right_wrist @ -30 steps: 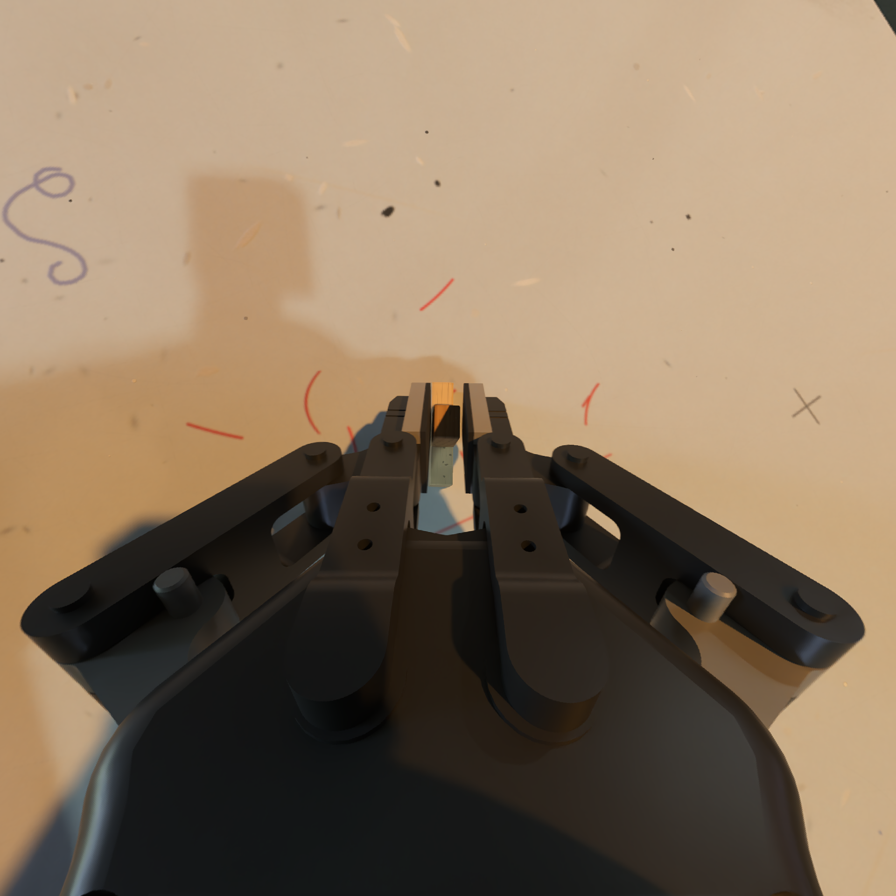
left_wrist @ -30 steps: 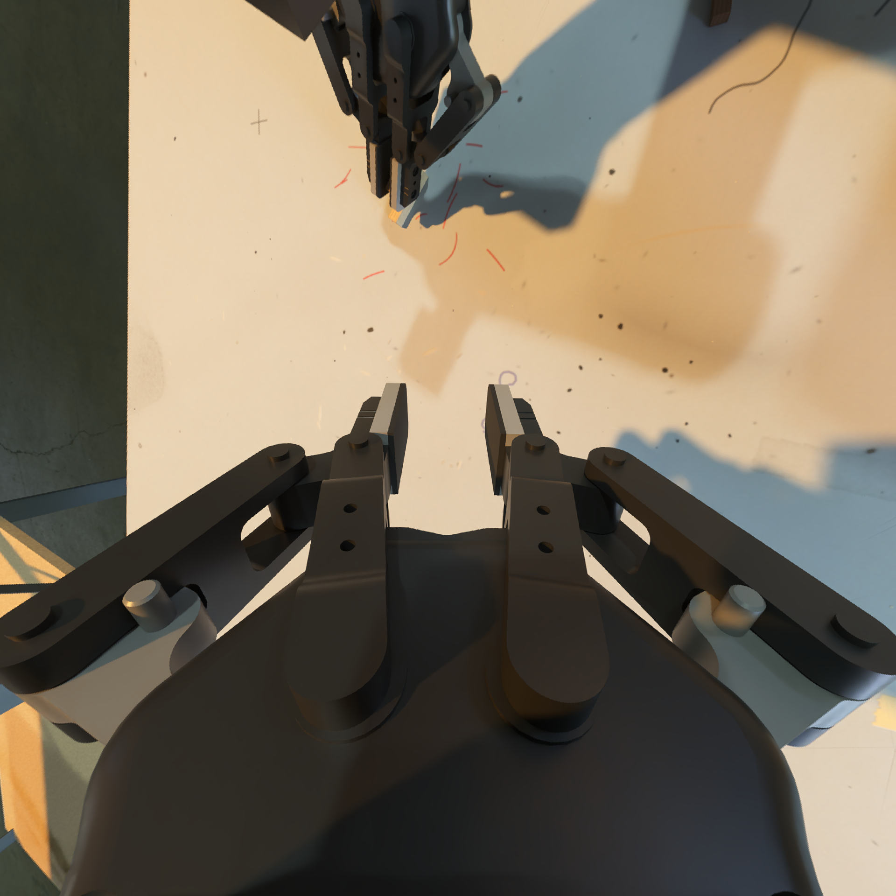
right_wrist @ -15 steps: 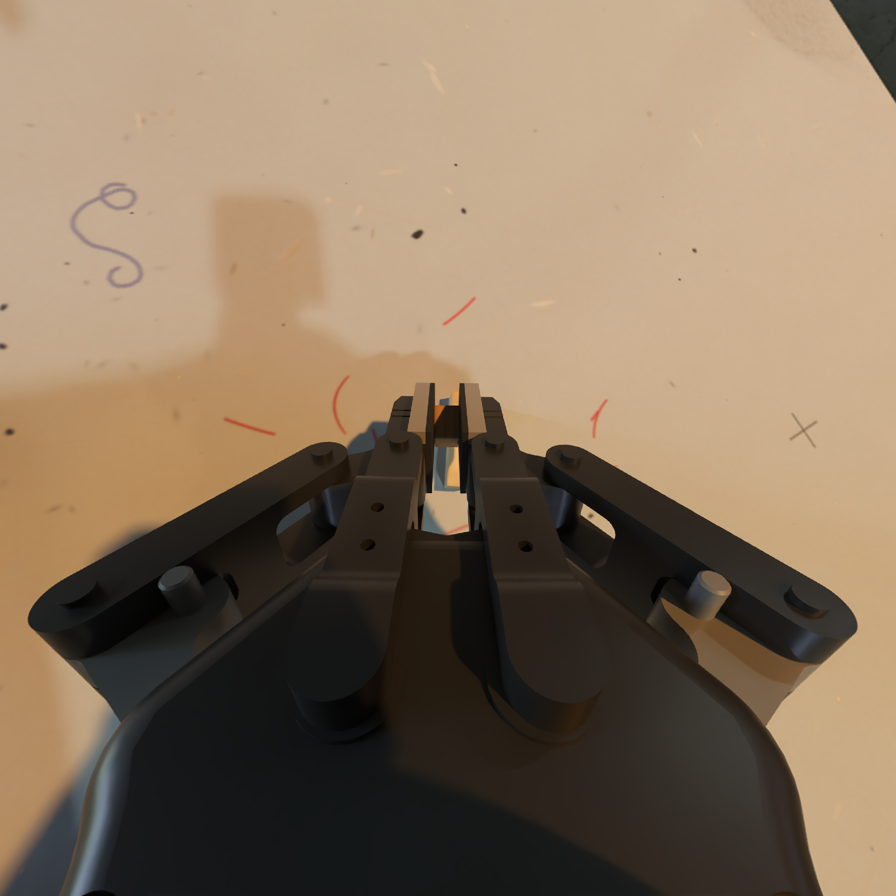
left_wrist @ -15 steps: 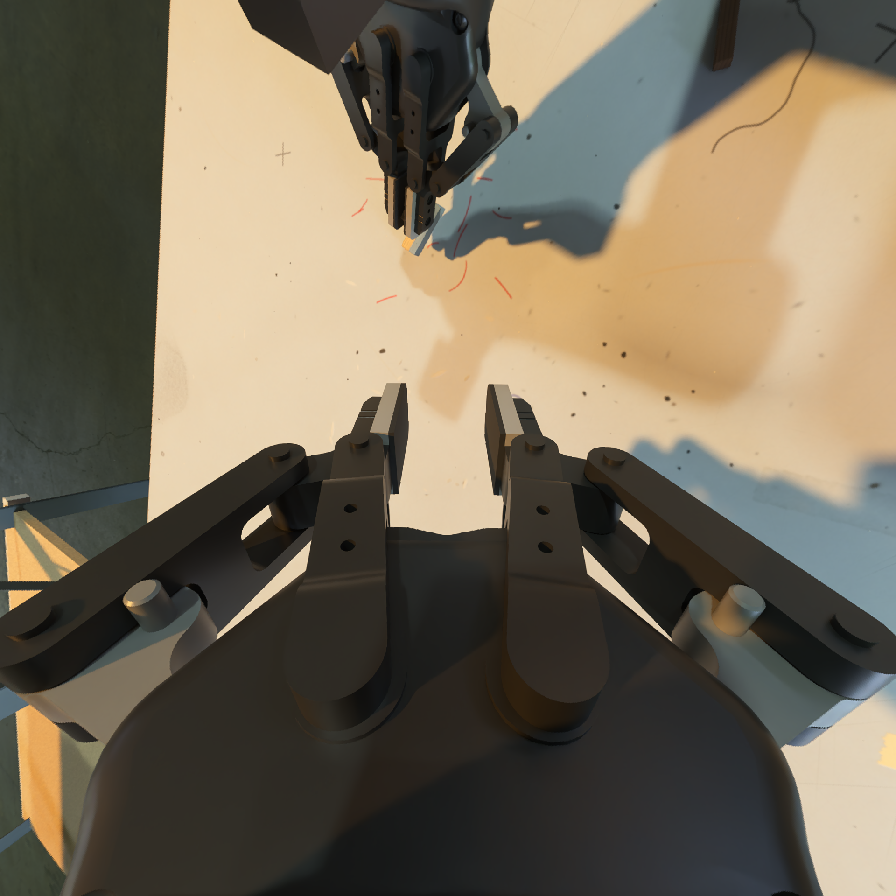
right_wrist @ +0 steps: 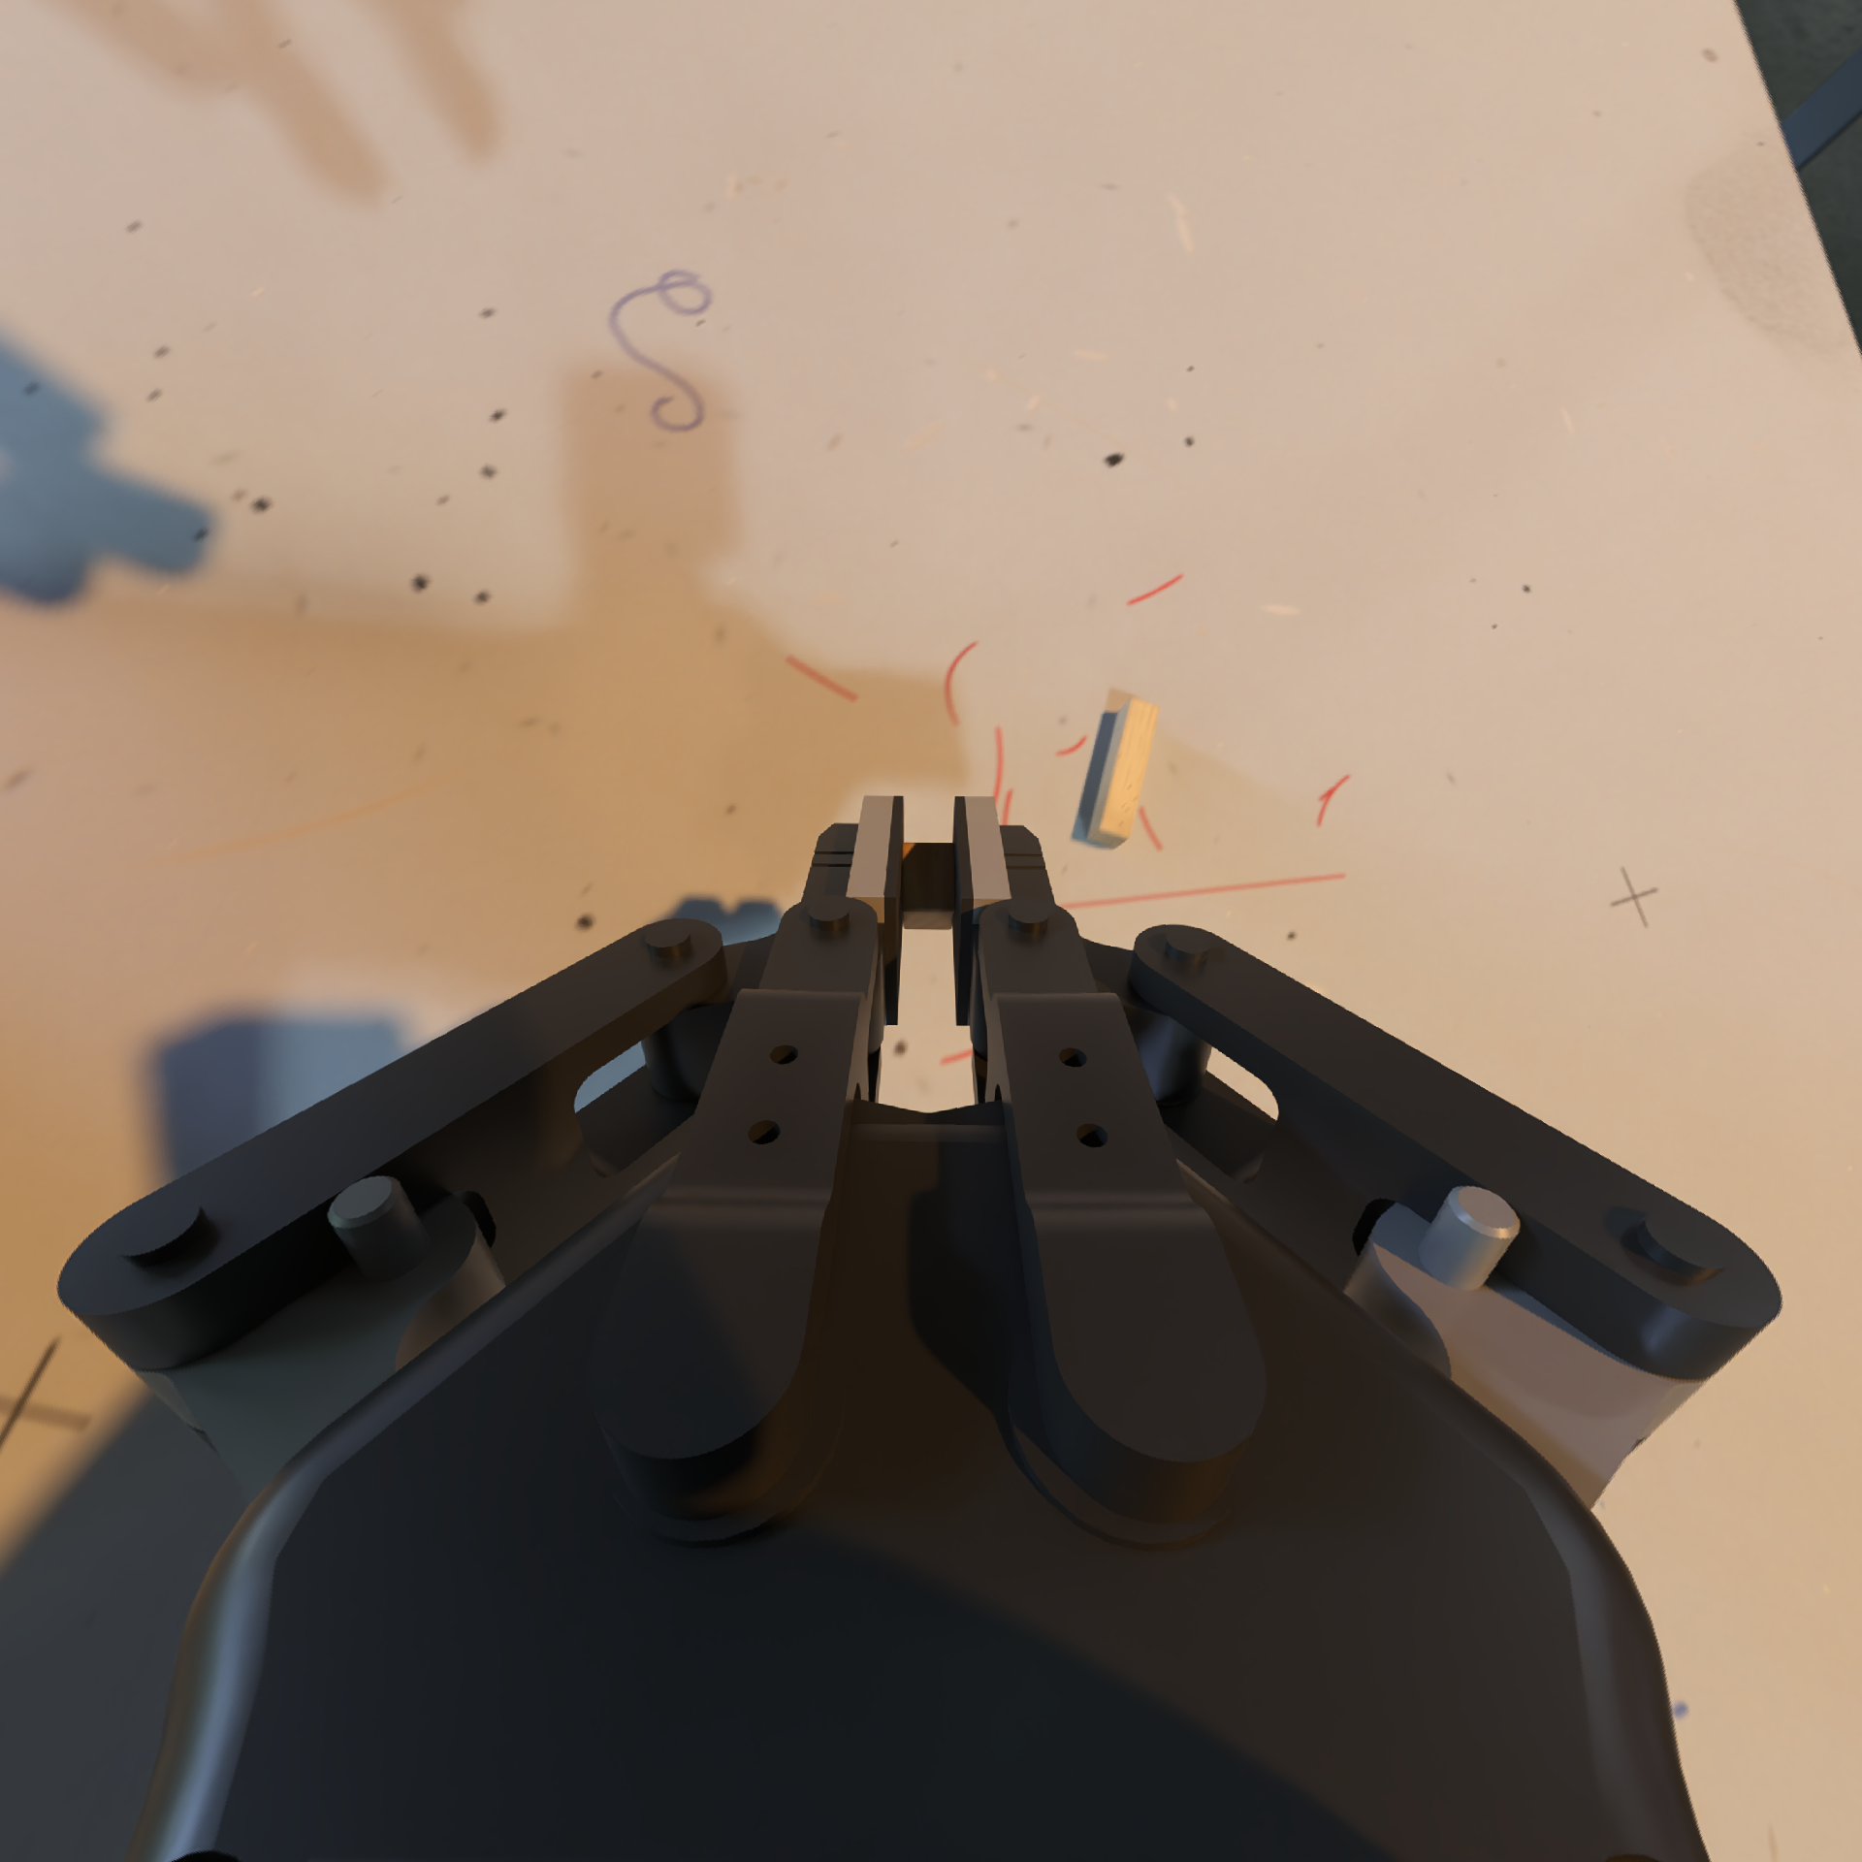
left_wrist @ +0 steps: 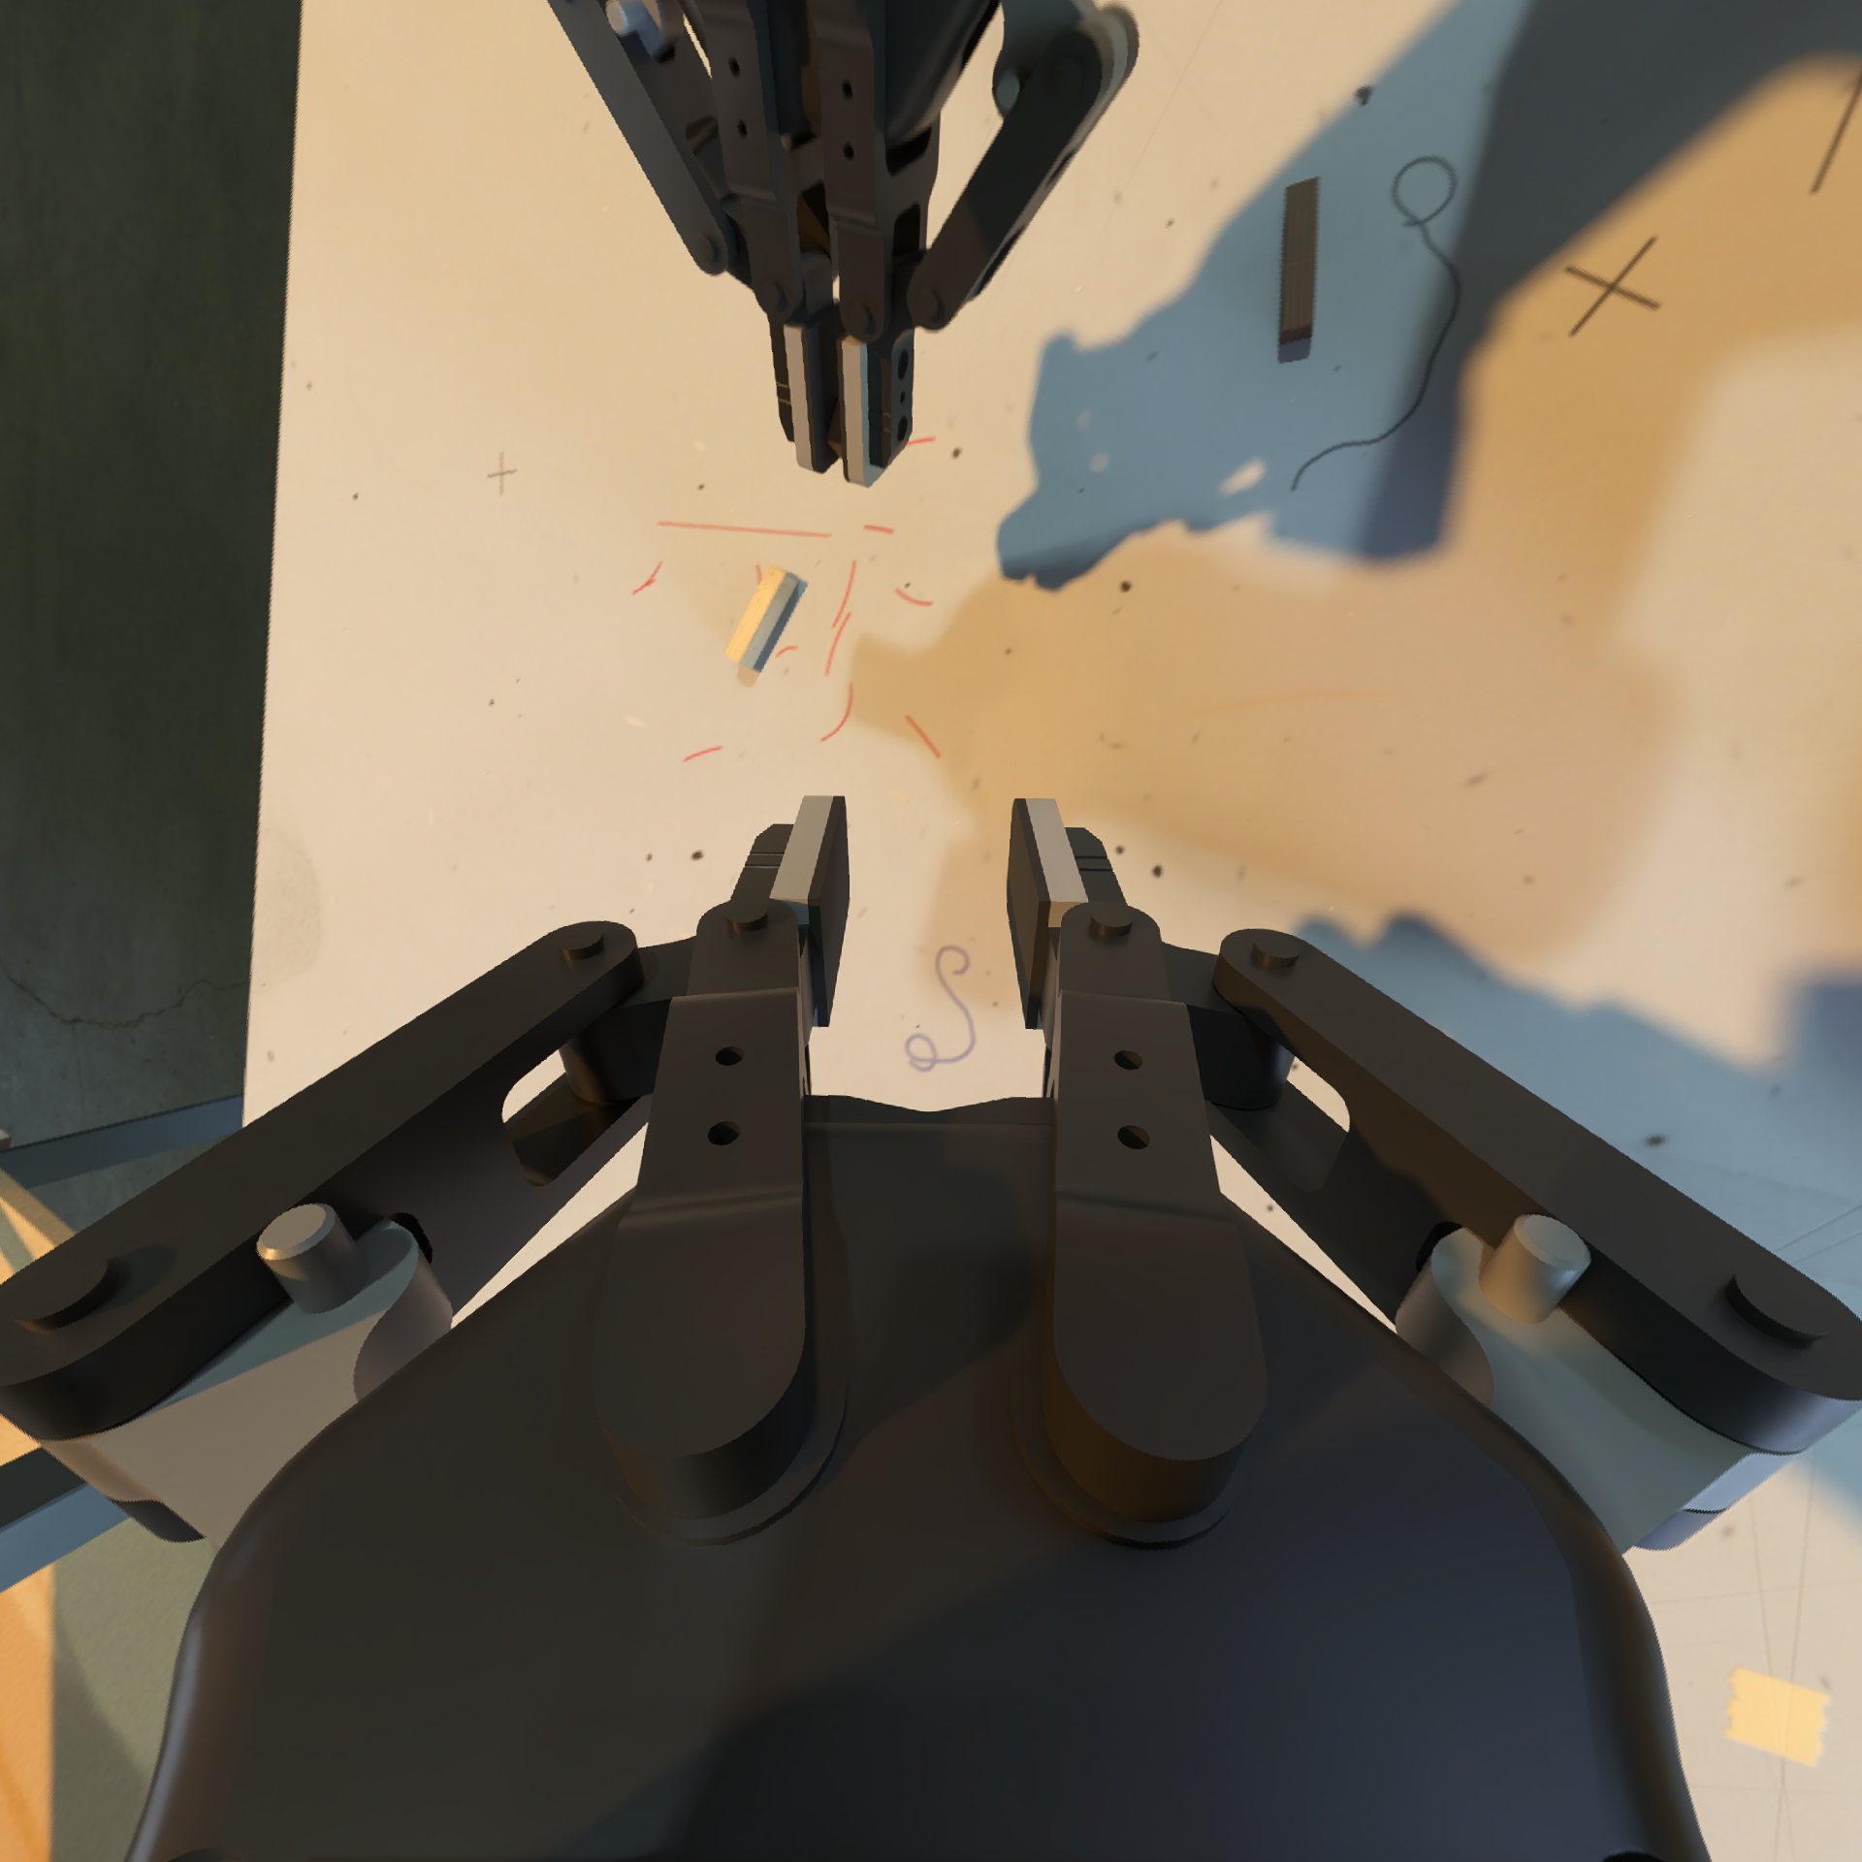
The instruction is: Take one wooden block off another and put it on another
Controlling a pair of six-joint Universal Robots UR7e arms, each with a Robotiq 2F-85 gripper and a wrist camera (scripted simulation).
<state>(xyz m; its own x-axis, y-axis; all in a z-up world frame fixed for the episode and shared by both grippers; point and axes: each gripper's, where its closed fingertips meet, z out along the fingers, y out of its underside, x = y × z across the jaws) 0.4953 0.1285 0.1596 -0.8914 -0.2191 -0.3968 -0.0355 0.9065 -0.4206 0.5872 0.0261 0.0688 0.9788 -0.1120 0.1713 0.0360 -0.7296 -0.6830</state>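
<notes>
My right gripper (right_wrist: 927,818) is shut on a small wooden block (right_wrist: 927,885), held above the table. A second pale wooden block (right_wrist: 1116,771) lies on the table just right of and beyond its fingertips, among red marks. In the left wrist view the right gripper (left_wrist: 838,458) hangs fingers-down above and beyond that pale block (left_wrist: 766,625); the held block barely shows there. A third, dark, long block (left_wrist: 1298,267) lies in shadow at the far right. My left gripper (left_wrist: 927,836) is open and empty, nearer than the pale block.
The beige table (left_wrist: 453,907) ends at a straight edge on the left, with dark floor (left_wrist: 121,605) beyond. Pen scribbles and crosses mark the top. A piece of yellow tape (left_wrist: 1778,1728) sits at the lower right. Arm shadows cross the right half.
My right gripper has risen with one block, leaving the pale block on the table. My left gripper has moved, so more of the table and the dark block show.
</notes>
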